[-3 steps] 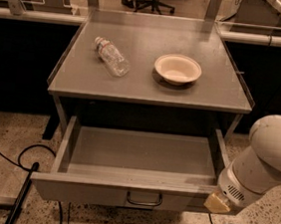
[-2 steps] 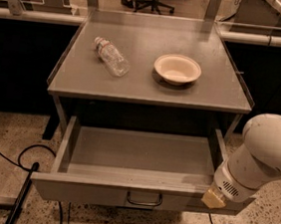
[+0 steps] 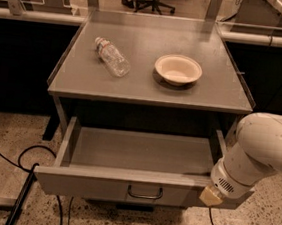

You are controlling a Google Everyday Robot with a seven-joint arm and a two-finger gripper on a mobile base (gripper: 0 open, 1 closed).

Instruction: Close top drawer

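Camera view: I have the drawer [image 3: 88,182] standing well out from under the table [image 3: 148,87]. Its long axis runs left to right and its flat front faces me. My gripper [image 3: 210,196] sits at the right end of that front, against the outer face and well right of the drawer's handle [image 3: 145,192]. It looks to be touching the panel, though I cannot be sure, and I cannot tell whether it is open or closed. From the gripper, the drawer's closing path runs straight back under the table, square to its long axis. I judge that a push this far off centre could skew the drawer on its runners, so it needs to go squarely inward. Above the drawer, a bottle [image 3: 111,57] and a bowl [image 3: 178,69] rest on the tabletop, out of the way.
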